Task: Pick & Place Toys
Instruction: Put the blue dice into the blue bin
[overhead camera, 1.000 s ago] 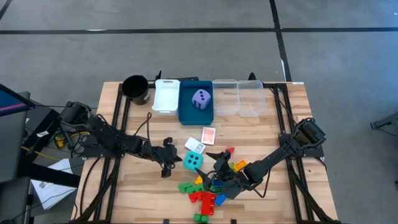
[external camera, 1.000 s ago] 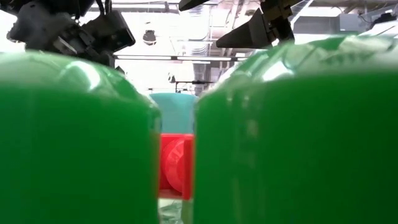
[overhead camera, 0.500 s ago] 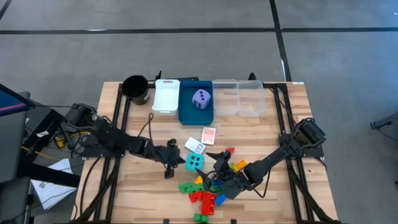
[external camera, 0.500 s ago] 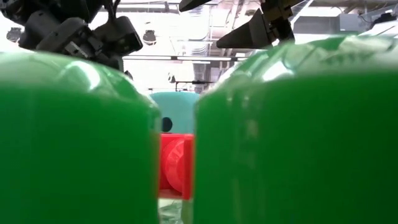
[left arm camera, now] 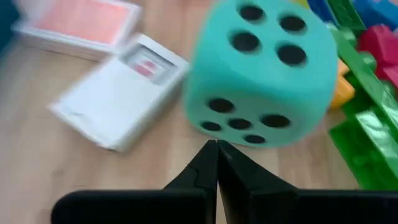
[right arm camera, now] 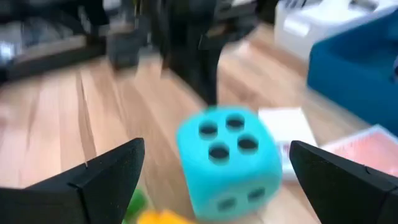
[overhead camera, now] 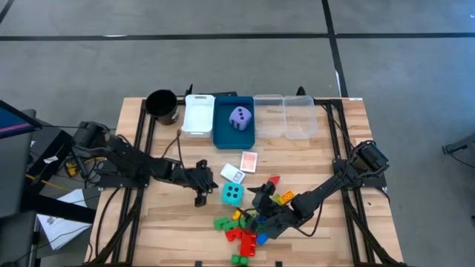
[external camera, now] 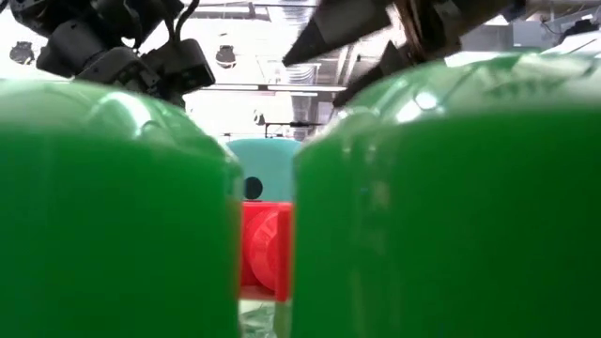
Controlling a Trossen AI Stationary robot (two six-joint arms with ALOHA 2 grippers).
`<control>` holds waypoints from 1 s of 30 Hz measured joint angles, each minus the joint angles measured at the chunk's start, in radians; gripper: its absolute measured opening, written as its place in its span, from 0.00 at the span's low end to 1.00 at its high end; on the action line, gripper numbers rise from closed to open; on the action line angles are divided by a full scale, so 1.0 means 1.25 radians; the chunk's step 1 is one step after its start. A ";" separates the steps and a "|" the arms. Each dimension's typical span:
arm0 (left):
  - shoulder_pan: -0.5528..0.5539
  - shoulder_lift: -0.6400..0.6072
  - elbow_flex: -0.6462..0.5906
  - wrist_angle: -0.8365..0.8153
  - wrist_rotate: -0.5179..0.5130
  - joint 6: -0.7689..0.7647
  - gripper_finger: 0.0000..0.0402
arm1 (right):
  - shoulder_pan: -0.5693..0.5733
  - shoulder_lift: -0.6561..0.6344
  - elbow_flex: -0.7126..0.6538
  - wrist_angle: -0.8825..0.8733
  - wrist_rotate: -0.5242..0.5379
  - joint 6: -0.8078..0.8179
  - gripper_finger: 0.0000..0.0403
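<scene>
A cyan die (overhead camera: 232,194) sits on the wooden table beside a pile of coloured bricks (overhead camera: 245,226). My left gripper (overhead camera: 216,185), shut, is at the die's left side (left arm camera: 216,144). My right gripper (overhead camera: 256,200) hangs open over the bricks, right of the die. In its wrist view the die (right arm camera: 227,158) shows between its fingers (right arm camera: 216,146) but farther off. Two card packs (overhead camera: 249,161) (overhead camera: 233,174) lie flat beyond the die. A lavender die (overhead camera: 239,119) rests in the blue tray (overhead camera: 234,139). In the low view, blurred green bricks (external camera: 113,207) hide nearly everything. My left gripper stops just short of the cyan die with the tips of its shut fingers, near the side face (left arm camera: 231,127) that bears several dots. The fingers come slanting down from the table's left. The die stands on the table with its bottom flat.
Along the far edge stand a black cup (overhead camera: 162,105), a white tray (overhead camera: 197,113), the blue tray and two clear trays (overhead camera: 286,116). Bare wood lies at the table's near left and far right.
My left gripper has moved slightly toward the table's far side, just clear of the cyan die. The die has slid a little to the right and turned slightly. My right gripper has rolled and tipped downward over the bricks, and has stayed open.
</scene>
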 joint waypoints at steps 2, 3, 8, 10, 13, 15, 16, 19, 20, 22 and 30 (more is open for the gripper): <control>0.006 -0.042 0.000 -0.047 -0.022 0.001 0.00 | 0.000 0.000 0.000 -0.040 -0.020 0.004 0.98; 0.008 -0.058 0.000 -0.058 -0.031 0.006 0.00 | 0.000 0.000 0.000 -0.049 -0.023 0.003 0.98; 0.009 -0.132 0.000 -0.121 -0.051 0.027 0.00 | -0.004 0.000 0.000 -0.051 -0.020 -0.004 0.98; 0.009 -0.155 0.000 -0.135 -0.051 0.035 0.00 | -0.005 0.000 0.000 -0.058 -0.020 -0.018 0.98; 0.009 -0.174 0.000 -0.142 -0.052 0.046 0.00 | -0.011 0.006 -0.001 -0.079 -0.022 -0.028 0.98; 0.009 -0.179 0.000 -0.139 -0.053 0.047 0.00 | -0.015 0.016 -0.002 -0.083 -0.027 -0.039 0.98; 0.009 -0.179 0.000 -0.140 -0.054 0.047 0.00 | -0.016 0.016 -0.003 -0.086 -0.030 -0.048 0.98; 0.009 -0.178 0.000 -0.145 -0.054 0.048 0.00 | -0.034 0.040 0.002 -0.065 -0.054 -0.049 0.98; 0.009 -0.178 -0.001 -0.149 -0.054 0.048 0.00 | -0.039 0.044 -0.004 -0.081 -0.058 -0.054 0.98; 0.009 -0.178 -0.002 -0.164 -0.054 0.049 0.00 | -0.055 0.060 -0.001 -0.059 -0.077 -0.067 0.98; 0.009 -0.178 -0.002 -0.179 -0.054 0.048 0.00 | -0.109 0.107 -0.003 -0.002 -0.154 -0.137 0.98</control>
